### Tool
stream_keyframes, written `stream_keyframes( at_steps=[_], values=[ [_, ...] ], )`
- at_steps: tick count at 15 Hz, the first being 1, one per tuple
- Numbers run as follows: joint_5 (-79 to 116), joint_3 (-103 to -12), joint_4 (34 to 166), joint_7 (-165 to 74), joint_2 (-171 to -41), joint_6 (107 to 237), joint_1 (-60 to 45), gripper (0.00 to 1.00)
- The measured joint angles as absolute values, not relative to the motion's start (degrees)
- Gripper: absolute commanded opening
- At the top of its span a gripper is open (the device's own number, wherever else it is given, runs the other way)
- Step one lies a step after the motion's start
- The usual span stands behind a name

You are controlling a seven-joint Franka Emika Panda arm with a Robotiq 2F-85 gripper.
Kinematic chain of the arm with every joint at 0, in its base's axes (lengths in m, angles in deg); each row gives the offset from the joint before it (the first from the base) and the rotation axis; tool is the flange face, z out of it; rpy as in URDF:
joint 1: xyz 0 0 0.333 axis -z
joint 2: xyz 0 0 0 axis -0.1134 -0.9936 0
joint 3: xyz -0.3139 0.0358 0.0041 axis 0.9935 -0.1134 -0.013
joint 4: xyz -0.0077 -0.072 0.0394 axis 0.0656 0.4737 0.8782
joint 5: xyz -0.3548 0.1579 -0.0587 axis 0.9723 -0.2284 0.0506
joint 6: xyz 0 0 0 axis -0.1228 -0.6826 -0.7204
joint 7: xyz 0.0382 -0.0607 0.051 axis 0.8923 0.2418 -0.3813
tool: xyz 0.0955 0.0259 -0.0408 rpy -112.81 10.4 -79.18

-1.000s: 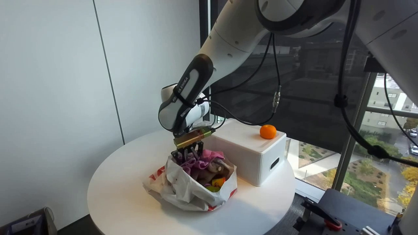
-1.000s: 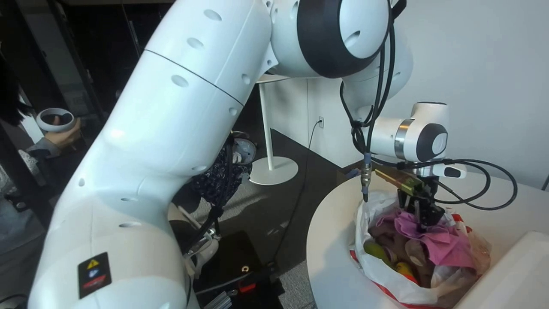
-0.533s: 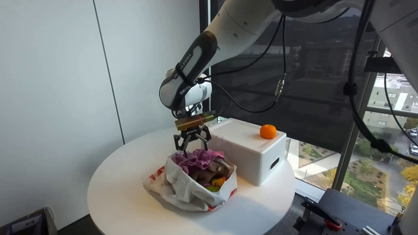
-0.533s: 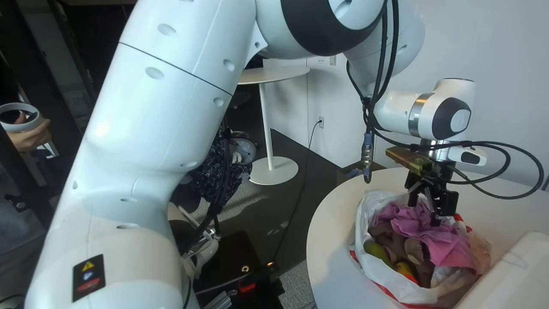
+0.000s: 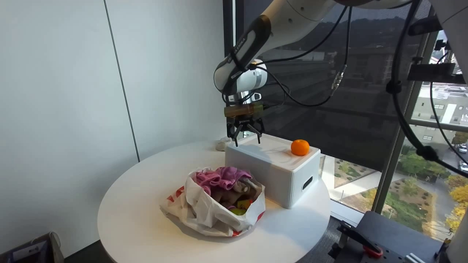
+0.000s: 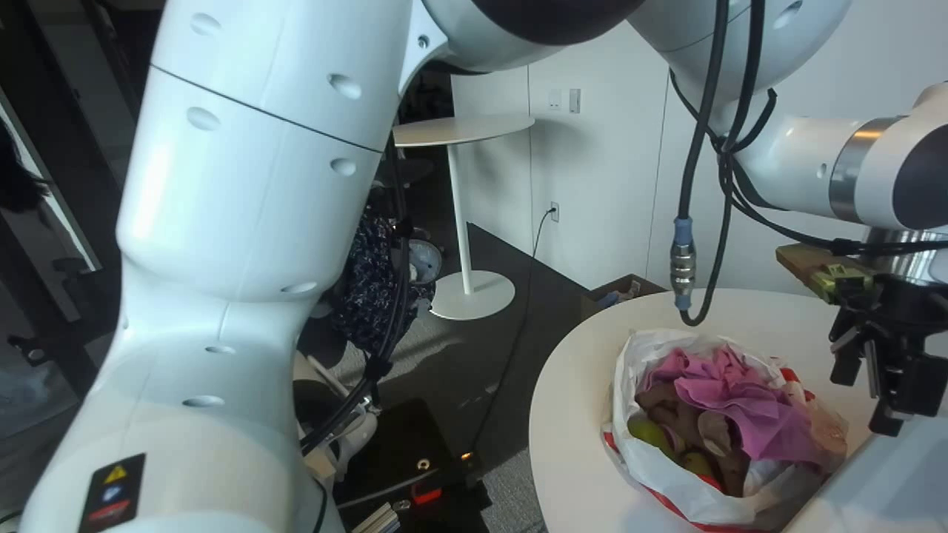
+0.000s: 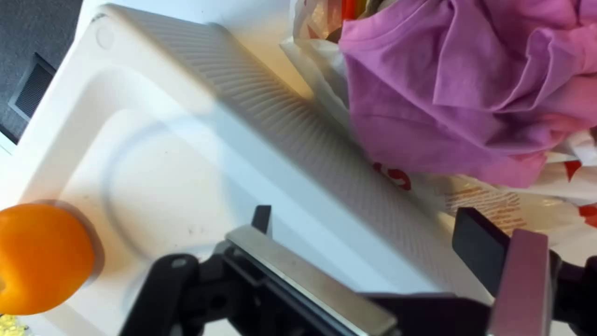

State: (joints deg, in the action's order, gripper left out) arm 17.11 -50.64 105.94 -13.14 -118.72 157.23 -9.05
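Round white worktop (image 5: 135, 215) by a window (image 5: 406, 204) & pale wall (image 5: 65, 109). Gripper (image 5: 248, 144) hangs empty, spread wide, abv white box (image 5: 263, 177) w/ orange (image 5: 300, 147) on top; pink cloth (image 5: 223, 178) sits in bag (image 5: 212, 213) nxt to box.

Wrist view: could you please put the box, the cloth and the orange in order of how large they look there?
1. Box
2. Cloth
3. Orange
All three run past the picture's edge, so this ranks only the parts that show.
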Motion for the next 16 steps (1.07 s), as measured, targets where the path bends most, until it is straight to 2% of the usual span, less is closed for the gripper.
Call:
stream_keyframes(
  at_steps=[7,16],
  values=[
    [14.75,-46.48,108.5,-4.2,-116.56,158.48,-1.7,1.0],
    [14.55,-44.3,116.92,11.9,-111.9,162.75,0.01,1.0]
  ],
)
